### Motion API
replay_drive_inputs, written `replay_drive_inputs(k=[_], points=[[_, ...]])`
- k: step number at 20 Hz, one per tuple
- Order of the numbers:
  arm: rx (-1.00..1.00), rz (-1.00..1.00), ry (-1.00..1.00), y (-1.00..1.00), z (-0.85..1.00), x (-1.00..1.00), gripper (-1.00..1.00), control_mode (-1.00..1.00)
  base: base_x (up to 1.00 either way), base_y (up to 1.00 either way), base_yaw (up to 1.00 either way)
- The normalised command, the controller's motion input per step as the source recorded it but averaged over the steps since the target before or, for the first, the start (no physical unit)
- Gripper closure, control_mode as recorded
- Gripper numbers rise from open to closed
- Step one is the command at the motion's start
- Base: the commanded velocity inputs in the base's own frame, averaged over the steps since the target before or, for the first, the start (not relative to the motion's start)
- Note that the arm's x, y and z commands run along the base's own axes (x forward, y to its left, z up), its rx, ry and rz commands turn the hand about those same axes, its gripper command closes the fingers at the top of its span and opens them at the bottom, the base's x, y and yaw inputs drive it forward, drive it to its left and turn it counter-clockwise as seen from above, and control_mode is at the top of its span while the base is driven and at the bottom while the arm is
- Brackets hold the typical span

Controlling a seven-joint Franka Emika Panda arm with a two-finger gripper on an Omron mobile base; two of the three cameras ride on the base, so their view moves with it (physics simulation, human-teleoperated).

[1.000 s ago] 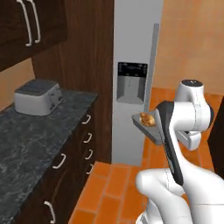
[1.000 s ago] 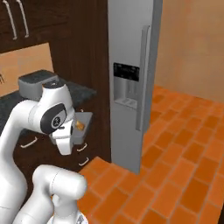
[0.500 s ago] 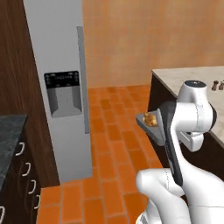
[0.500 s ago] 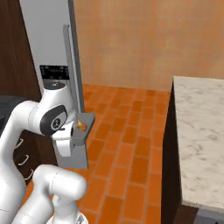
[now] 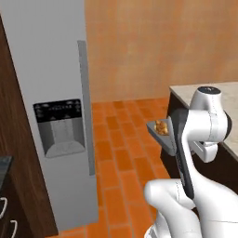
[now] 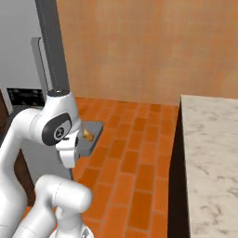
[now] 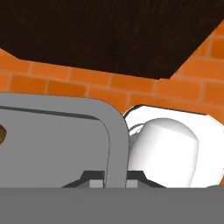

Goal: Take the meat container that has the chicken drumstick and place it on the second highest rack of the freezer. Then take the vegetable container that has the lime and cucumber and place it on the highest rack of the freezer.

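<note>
Carrying the meat container [image 5: 160, 132] with the chicken drumstick [image 5: 161, 126] aloft above the brick floor, hand [image 7: 114, 175] clamped on its rim. The freezer [image 5: 51, 116] door looks open; neither container is racked yet, so both placements remain.

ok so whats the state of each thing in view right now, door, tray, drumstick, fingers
freezer: door open, nothing placed inside yet
meat container: held up off the floor, roughly level
chicken drumstick: lying in the container
fingers: closed on the container's rim
</note>
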Motion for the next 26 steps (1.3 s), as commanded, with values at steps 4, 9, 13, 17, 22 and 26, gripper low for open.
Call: replay_drive_inputs(k=[4, 9, 13, 17, 22, 26], points=[[0.00, 0.00, 0.00, 0.00, 0.00, 0.00, 1.00, 1.00, 1.00, -0.53, 0.00], [0.00, 0.00, 0.00, 0.00, 0.00, 0.00, 1.00, 1.00, 1.00, -0.53, 0.00], [0.00, 0.00, 0.00, 0.00, 0.00, 0.00, 1.00, 1.00, 1.00, -0.50, 0.06], [0.00, 0.00, 0.00, 0.00, 0.00, 0.00, 1.00, 1.00, 1.00, -0.42, 0.08], [0.00, 0.00, 0.00, 0.00, 0.00, 0.00, 1.00, 1.00, 1.00, -0.09, 0.27], [0.00, 0.00, 0.00, 0.00, 0.00, 0.00, 1.00, 1.00, 0.90, -0.01, 0.63]])
